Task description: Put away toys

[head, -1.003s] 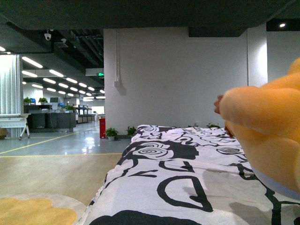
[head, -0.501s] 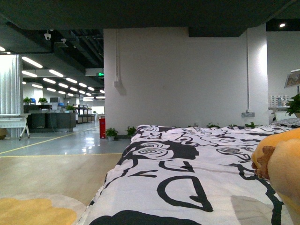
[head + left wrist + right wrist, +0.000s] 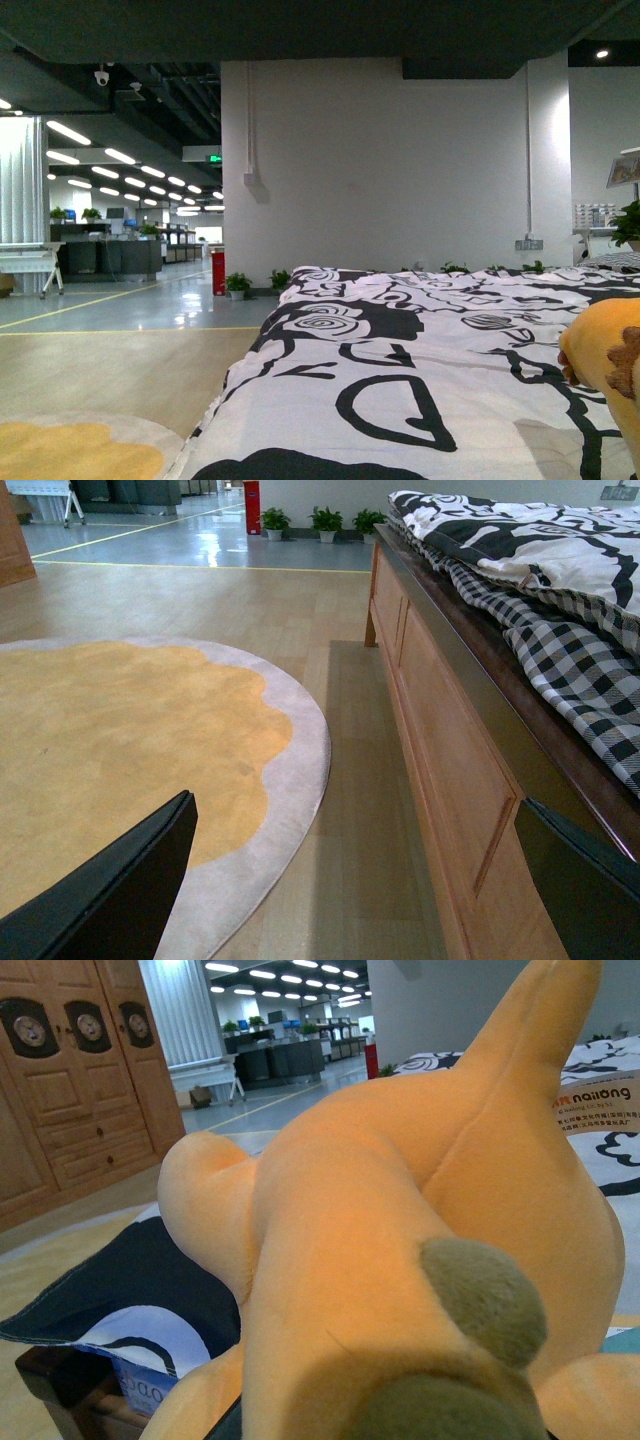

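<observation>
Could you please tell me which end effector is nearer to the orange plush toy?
Right: the plush toy fills its wrist view. The left end effector hangs by the bed frame, no toy in view.

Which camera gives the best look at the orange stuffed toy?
The right wrist view: the stuffed toy fills the frame, close and well lit. The front view catches only a sliver at its right edge. The left wrist view shows none of it.

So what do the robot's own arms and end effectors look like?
Only the left end effector shows: two flat, matte black fingers with angular edges, no cables or markings visible. The right end effector is hidden behind the orange plush toy, and neither arm appears in the front view.
</observation>
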Robot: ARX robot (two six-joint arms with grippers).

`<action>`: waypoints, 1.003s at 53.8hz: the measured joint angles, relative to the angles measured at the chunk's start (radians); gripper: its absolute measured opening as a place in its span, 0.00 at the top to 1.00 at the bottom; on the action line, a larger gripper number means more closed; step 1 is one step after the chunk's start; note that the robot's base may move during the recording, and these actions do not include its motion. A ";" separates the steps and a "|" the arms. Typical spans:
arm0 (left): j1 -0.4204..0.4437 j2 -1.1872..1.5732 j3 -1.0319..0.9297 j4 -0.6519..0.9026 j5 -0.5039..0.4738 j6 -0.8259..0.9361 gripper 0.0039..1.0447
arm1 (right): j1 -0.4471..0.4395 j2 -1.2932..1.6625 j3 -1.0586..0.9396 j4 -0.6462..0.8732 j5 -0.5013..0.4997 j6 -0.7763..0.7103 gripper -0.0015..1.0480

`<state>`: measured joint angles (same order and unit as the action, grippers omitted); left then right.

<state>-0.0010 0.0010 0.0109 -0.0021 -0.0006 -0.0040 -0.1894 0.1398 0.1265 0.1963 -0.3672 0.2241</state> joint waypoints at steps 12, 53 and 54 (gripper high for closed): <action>0.000 0.000 0.000 0.000 0.000 0.000 0.05 | 0.000 -0.001 0.000 0.000 0.000 0.001 0.83; 0.000 0.000 0.000 0.000 0.000 0.000 0.05 | 0.000 -0.002 -0.005 0.000 0.008 0.001 0.83; 0.000 0.000 0.000 0.000 0.000 0.000 0.05 | 0.000 -0.002 -0.005 0.000 0.008 0.001 0.83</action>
<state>-0.0010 0.0006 0.0109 -0.0021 -0.0010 -0.0044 -0.1890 0.1383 0.1211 0.1963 -0.3592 0.2249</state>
